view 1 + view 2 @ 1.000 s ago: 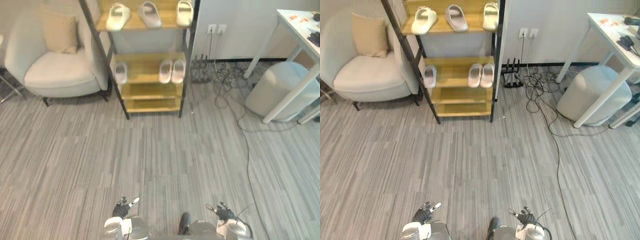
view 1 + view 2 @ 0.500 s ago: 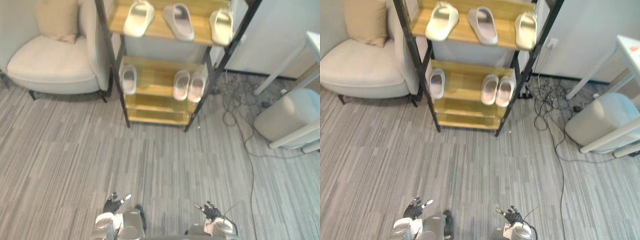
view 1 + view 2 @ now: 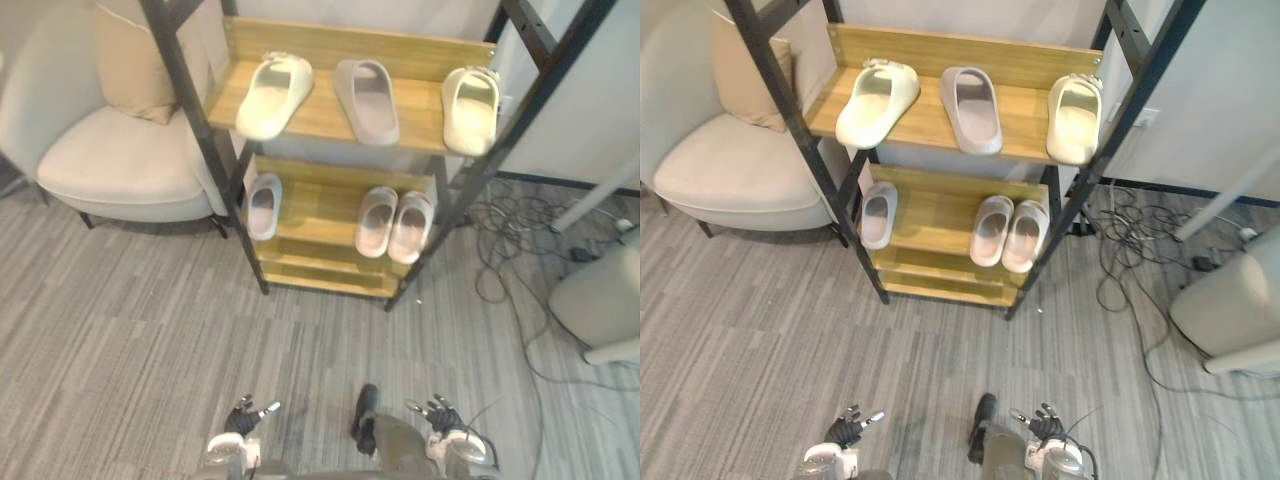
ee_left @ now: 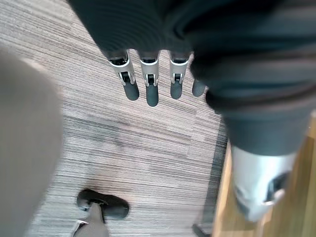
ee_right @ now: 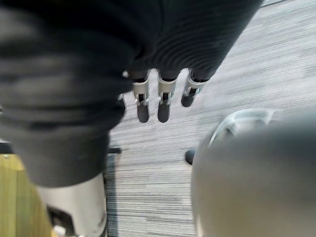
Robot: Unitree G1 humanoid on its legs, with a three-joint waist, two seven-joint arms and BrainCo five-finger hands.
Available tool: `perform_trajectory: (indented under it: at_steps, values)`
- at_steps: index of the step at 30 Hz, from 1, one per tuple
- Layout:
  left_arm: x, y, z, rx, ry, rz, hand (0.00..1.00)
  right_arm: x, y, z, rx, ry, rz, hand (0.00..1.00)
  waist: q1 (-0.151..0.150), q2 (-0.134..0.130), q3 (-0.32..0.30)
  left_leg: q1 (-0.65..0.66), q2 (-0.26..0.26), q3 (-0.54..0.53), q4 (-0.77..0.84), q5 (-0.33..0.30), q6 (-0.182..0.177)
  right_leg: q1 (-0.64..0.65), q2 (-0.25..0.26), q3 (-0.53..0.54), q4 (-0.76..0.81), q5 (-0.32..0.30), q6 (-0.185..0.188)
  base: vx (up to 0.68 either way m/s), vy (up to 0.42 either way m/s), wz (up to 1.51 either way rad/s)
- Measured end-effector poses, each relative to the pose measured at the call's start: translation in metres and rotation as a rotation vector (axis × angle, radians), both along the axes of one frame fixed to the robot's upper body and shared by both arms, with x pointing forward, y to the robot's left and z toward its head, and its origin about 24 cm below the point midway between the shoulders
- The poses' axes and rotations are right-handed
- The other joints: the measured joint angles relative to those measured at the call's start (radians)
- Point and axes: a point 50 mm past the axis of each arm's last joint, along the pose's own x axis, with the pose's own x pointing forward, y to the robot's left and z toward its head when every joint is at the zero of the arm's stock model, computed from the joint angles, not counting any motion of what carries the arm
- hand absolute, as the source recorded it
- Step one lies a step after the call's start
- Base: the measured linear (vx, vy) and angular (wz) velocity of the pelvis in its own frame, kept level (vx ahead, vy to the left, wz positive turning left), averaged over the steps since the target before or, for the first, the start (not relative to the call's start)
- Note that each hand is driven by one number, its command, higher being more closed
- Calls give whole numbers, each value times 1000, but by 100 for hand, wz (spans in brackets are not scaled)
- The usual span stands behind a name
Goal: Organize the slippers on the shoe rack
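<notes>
1. The left hand [image 3: 243, 420] and the right hand [image 3: 440, 412] hang low at the near edge of the head views, well apart. Each has its fingers [image 4: 148, 84] straight and relaxed and holds nothing.
2. Grey striped floor [image 3: 150, 330] lies between the hands and the shoe rack [image 3: 318, 110].
3. The rack has a black frame and wooden shelves. On its lower shelf a single pale slipper [image 3: 263, 205] lies at the left end, and a pale pair [image 3: 378, 220] lies side by side, touching, towards the right.
4. On the shelf above, a cream slipper [image 3: 272, 95] lies tilted at the left, a grey slipper [image 3: 366, 100] in the middle, and a second cream slipper [image 3: 471, 108] at the right post.
5. A pale armchair [image 3: 110, 170] with a cushion [image 3: 135, 60] stands just left of the rack.
6. Loose cables [image 3: 510, 215] trail to the right, near what seems a rounded pale stool [image 3: 605, 300].
</notes>
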Motion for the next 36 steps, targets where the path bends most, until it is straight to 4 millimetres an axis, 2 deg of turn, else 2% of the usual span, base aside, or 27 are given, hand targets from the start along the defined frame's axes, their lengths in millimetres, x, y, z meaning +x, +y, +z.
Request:
perform_trajectory:
  at_steps: [1, 2, 3, 5, 6, 7, 8, 9, 10, 11, 12, 16, 18, 19, 20, 22, 24, 28, 29, 30, 33, 34, 36]
  values:
    - [0, 2, 0, 3, -2, 7, 0, -4, -1, -2, -2, 17, -3, 0, 2, 2, 1, -55, 35, 14, 161, -11, -10, 67, 21, -4, -32, -22, -11, 365, -88, 3]
    - [0, 3, 1, 5, -5, 8, 0, -7, -1, -2, -1, 23, -6, 0, 3, -3, 2, -92, 49, 45, 232, -25, -8, 112, 29, -1, -56, -30, -9, 351, -51, -4]
    - [1, 4, 1, 7, -10, 8, 0, -9, -1, -3, -1, 27, -8, 0, 4, -6, 2, -122, 53, 76, 257, -38, 10, 135, 30, 6, -70, -35, -6, 247, 16, -12]
    - [4, 4, 3, 8, -26, 10, 0, -10, 0, -4, 4, 32, -11, 0, 9, -4, 1, -189, 50, 133, 193, -80, 52, 176, 22, 23, -96, -35, 11, 296, 93, -33]
    - [4, 4, 3, 9, -29, 10, 0, -9, 1, -3, 6, 30, -11, 0, 11, -4, 0, -210, 37, 131, 107, -85, 55, 178, 11, 39, -95, -31, 28, 290, 195, -49]
    - [5, 5, 4, 12, -33, 10, 0, -9, 2, -3, 8, 29, -13, 0, 13, -9, 3, -219, 4, 109, -48, -74, 63, 189, -8, 55, -93, -32, 48, 281, 254, -41]
    - [5, 5, 3, 11, -32, 9, 0, -10, 1, -4, 6, 32, -16, 0, 14, -9, 0, -224, -31, 68, -208, 6, 71, 191, -25, 70, -94, -35, 74, 233, 244, -44]
    - [4, 5, 3, 12, -31, 10, 0, -11, 2, -4, 6, 37, -19, 0, 22, -17, -5, -195, -71, 60, -253, 52, 74, 195, -48, 96, -98, -33, 98, 259, 213, -22]
    - [3, 10, 3, 26, -25, 11, 0, -12, 7, -5, 15, 36, -15, 0, 19, -47, -21, -168, -120, 69, -306, 75, 94, 195, -74, 101, -132, -19, 127, 213, 142, -9]
    - [2, 12, 3, 31, -23, 10, 0, -16, 9, -7, 21, 47, -14, 0, 18, -59, -25, -171, -133, 68, -305, 75, 96, 198, -84, 101, -145, -16, 131, 315, 164, 11]
    - [4, 17, 4, 48, -24, -1, 0, -17, 15, -8, 38, 52, -14, 0, 23, -84, -26, -171, -156, 70, -289, 68, 106, 227, -102, 104, -182, -7, 140, 267, 147, 4]
    - [-1, 24, 3, 62, -5, 2, 0, -16, 20, -8, 47, 49, -5, 0, 32, -101, -30, -104, -174, 96, -308, 61, 115, 263, -117, 119, -180, 3, 135, 164, 75, -16]
    - [-2, 25, 3, 65, -1, 1, 0, -14, 20, -7, 44, 34, -2, 0, 33, -92, -32, -83, -166, 102, -321, 45, 125, 227, -117, 133, -97, -20, 140, 92, 27, -50]
    - [-4, 20, 1, 53, 10, -2, 0, -12, 19, -6, 40, 28, 1, 0, 33, -80, -36, -61, -157, 109, -352, 25, 122, 158, -123, 155, 24, -55, 141, 75, 28, -51]
    - [-5, 18, 0, 51, 16, -11, 0, -11, 18, -6, 38, 29, 0, 0, 29, -80, -36, -45, -160, 122, -375, 20, 116, 103, -140, 165, 133, -81, 141, 58, 32, -45]
    - [-5, 21, 0, 65, 20, -34, 0, -14, 18, -7, 39, 34, -3, 0, 20, -94, -29, -15, -179, 131, -383, 20, 117, 73, -173, 156, 224, -99, 147, 24, 42, -20]
    - [-7, 21, 0, 68, 27, -39, 0, -16, 16, -7, 32, 41, 3, 0, 11, -101, -32, 4, -192, 130, -398, 20, 117, 88, -187, 146, 206, -112, 144, 6, 11, -5]
    - [-6, 21, 0, 68, 23, -38, 0, -14, 22, -8, 39, 42, 46, 0, 7, -112, -37, -19, -213, 125, -402, 21, 119, 158, -183, 110, 27, -111, 149, 0, 0, 0]
    - [-6, 21, 0, 68, 23, -37, 0, -15, 21, -8, 39, 44, 46, 0, 6, -109, -37, -18, -215, 125, -403, 23, 121, 180, -176, 109, -12, -101, 166, 18, -22, 3]
    - [-8, 21, -1, 68, 28, -37, 0, -15, 22, -8, 38, 44, 48, 0, 3, -106, -40, -13, -212, 120, -405, 24, 121, 193, -166, 103, -39, -92, 166, 5, -23, 3]
    - [-12, 22, -2, 68, 37, -35, 0, -17, 23, -8, 34, 50, 62, 0, 3, -102, -53, 4, -201, 114, -418, 27, 115, 226, -144, 96, -82, -75, 160, -4, -59, 2]
    - [-16, 22, -3, 68, 46, -33, 0, -19, 25, -9, 28, 54, 87, 0, 3, -104, -74, 6, -199, 114, -441, 40, 110, 227, -135, 95, -104, -65, 156, 13, -55, -1]
    - [-17, 22, -3, 68, 49, -32, 0, -14, 29, -5, 11, 22, 129, 0, 2, -105, -83, 10, -196, 114, -465, 54, 108, 235, -127, 96, -123, -54, 148, 35, -73, -2]
